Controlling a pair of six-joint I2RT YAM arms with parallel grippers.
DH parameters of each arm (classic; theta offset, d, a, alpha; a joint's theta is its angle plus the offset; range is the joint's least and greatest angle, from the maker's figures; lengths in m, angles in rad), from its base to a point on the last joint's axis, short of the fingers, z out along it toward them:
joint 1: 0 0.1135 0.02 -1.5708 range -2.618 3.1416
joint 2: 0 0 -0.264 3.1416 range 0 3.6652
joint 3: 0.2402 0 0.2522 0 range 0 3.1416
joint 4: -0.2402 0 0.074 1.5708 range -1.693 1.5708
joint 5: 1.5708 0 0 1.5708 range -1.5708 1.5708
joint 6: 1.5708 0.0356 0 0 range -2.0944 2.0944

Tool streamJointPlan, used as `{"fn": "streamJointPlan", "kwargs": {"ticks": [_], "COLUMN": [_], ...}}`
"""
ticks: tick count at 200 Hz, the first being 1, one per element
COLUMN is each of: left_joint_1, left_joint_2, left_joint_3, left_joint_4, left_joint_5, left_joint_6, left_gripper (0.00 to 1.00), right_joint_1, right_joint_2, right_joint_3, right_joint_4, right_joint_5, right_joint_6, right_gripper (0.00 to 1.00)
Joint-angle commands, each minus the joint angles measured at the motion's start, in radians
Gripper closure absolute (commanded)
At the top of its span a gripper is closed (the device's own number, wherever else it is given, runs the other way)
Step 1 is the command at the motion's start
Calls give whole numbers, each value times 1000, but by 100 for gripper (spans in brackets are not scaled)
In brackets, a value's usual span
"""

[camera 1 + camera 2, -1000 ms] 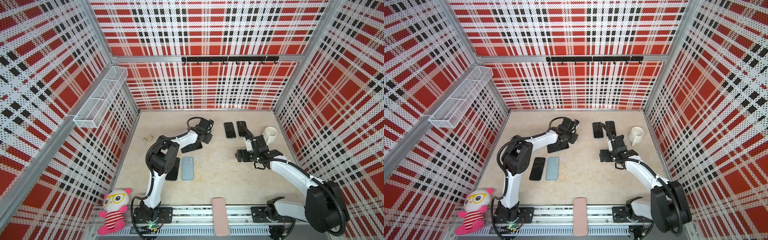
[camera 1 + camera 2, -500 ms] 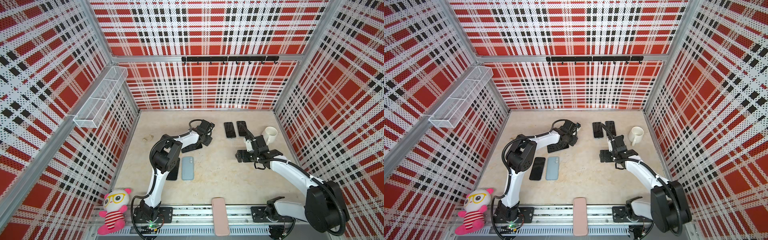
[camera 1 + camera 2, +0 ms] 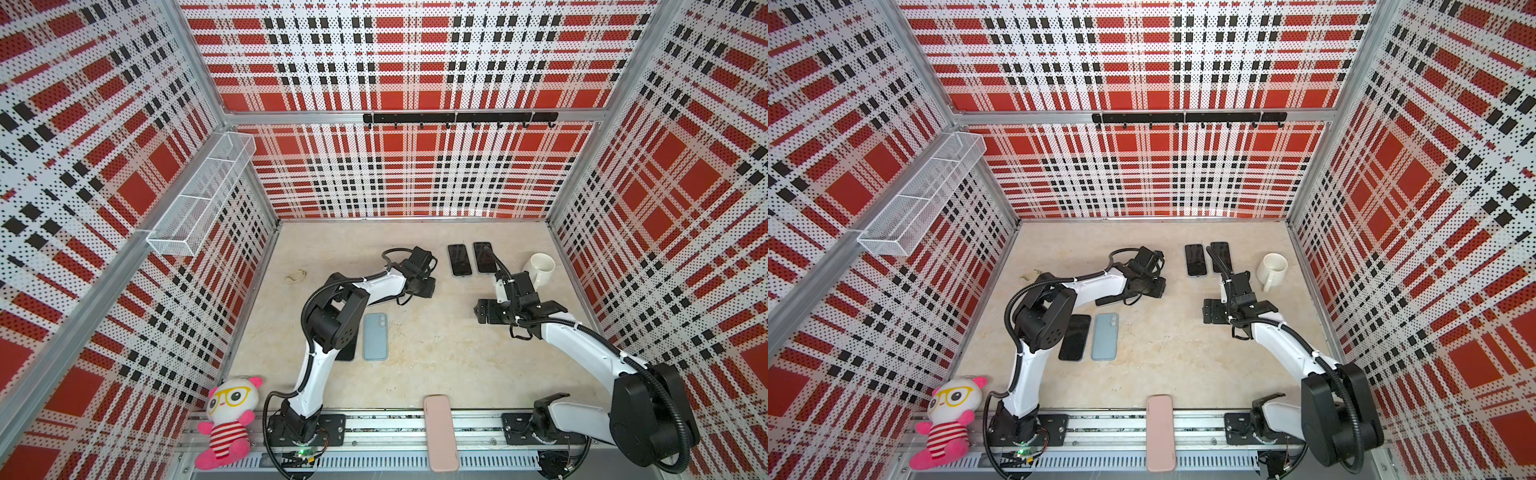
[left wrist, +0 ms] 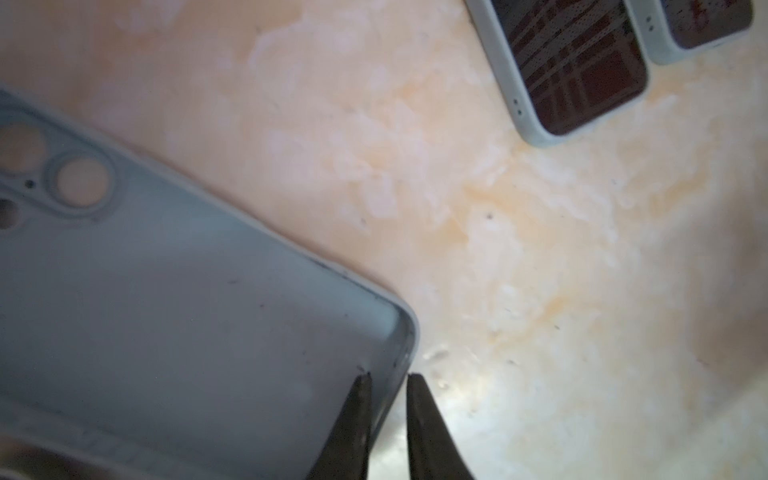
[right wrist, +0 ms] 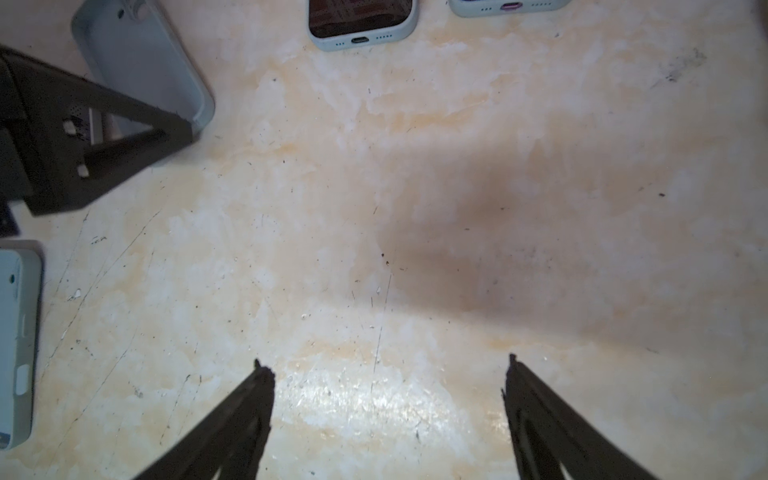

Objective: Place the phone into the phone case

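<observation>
An empty pale blue-grey phone case [image 4: 174, 316] lies on the table with its hollow side up. My left gripper [image 4: 388, 376] is partly open around its rim near one corner, one finger inside the case and one outside. The right wrist view shows the same case [image 5: 141, 62] with the left gripper's dark finger [image 5: 104, 137] across it. In both top views my left arm covers most of that case. A bare black phone [image 3: 1074, 337] lies flat near the left arm's elbow. My right gripper [image 5: 388, 365] stands open over bare table, holding nothing.
A pale blue phone-shaped item [image 3: 375, 336] lies back up beside the black phone. Two cased phones [image 3: 459, 259] [image 3: 483, 257] and a white mug [image 3: 540, 268] sit at the back right. A pink case [image 3: 440, 432] rests on the front rail, with a plush toy [image 3: 228, 419] at the front left.
My left gripper has narrowed from half open around the case rim, and its wrist has shifted slightly right. The right arm has stayed in place.
</observation>
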State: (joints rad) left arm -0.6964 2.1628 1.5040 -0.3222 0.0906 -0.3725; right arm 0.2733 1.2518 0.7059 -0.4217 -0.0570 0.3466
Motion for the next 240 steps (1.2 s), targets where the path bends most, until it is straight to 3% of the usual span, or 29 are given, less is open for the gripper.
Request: {"fn": "streamJointPlan", "kwargs": {"ticks": [1, 26, 52, 74, 102, 163, 202, 240], "left_joint_1": [-99, -161, -181, -175, -144, -42, 29, 84], "left_joint_2": [-74, -130, -167, -212, -319, -516, -612, -702], "left_joint_3": [-94, -185, -249, -258, -253, -265, -374, -498], "left_joint_4": [90, 242, 380, 372, 228, -62, -66, -58], "left_joint_5": [-14, -20, 23, 12, -109, -450, -474, -464], "left_joint_6": [-243, -388, -455, -417, -314, -140, -192, -248], "left_gripper": [78, 66, 45, 33, 0, 2, 0, 7], "right_joint_1": [-7, -7, -7, 20, 99, 282, 326, 328], "right_joint_2": [-1, 25, 38, 41, 80, 259, 348, 428], "right_joint_3": [-21, -30, -34, -40, -34, 64, 132, 176], "right_joint_4": [21, 38, 76, 110, 126, 115, 97, 65], "right_joint_5": [24, 17, -31, -36, 14, 104, 139, 182], "right_joint_6": [38, 72, 135, 198, 277, 341, 356, 344], "right_gripper": [11, 12, 18, 30, 35, 33, 34, 39]}}
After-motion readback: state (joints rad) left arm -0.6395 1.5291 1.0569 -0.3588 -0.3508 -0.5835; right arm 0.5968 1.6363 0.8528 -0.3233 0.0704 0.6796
